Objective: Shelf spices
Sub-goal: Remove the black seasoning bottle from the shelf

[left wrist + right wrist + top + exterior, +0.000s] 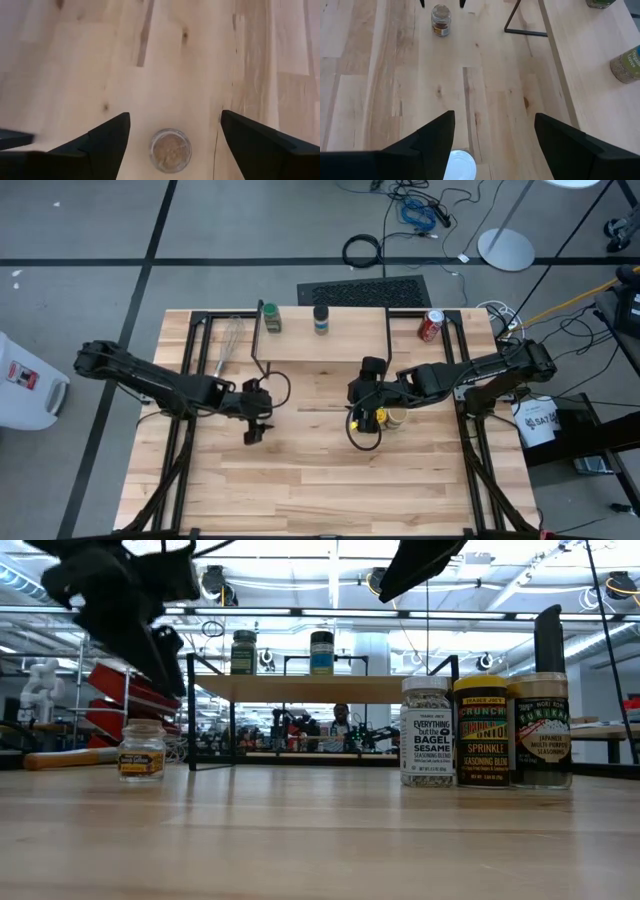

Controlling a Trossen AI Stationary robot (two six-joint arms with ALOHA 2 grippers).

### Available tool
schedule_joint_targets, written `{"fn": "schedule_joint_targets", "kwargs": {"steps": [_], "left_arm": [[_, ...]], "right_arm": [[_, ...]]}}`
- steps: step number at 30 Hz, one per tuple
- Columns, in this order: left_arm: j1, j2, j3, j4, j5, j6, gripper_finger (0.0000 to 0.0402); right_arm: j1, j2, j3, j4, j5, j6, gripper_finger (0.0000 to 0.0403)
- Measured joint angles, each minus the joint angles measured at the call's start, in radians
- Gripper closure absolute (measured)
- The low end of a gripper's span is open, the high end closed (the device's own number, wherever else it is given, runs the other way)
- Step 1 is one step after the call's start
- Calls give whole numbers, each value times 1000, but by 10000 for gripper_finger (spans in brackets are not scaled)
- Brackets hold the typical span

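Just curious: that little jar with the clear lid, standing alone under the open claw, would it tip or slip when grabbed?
Probably steady: the little jar is squat and upright on the table. Its smooth, glassy-looking sides might slip. Knocked over, being round, it would likely roll. The left gripper hangs open above it.

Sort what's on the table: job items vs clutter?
Job:
shelf
two jars on the shelf
small jar under left gripper
three jars by right gripper

Clutter:
whisk
red can
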Motion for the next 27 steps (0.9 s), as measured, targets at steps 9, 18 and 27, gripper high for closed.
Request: {"fn": "schedule_joint_targets", "kwargs": {"steps": [9,18,27], "left_arm": [[0,-53,183,-181,-73,47,79],[59,-64,383,-194,-288,268,79],[281,-64,499,-70,-218,464,79]], "right_arm": [[0,0,0,0,1,-2,140],[0,0,0,0,1,-2,140],[0,0,0,3,2,-2,140]]}}
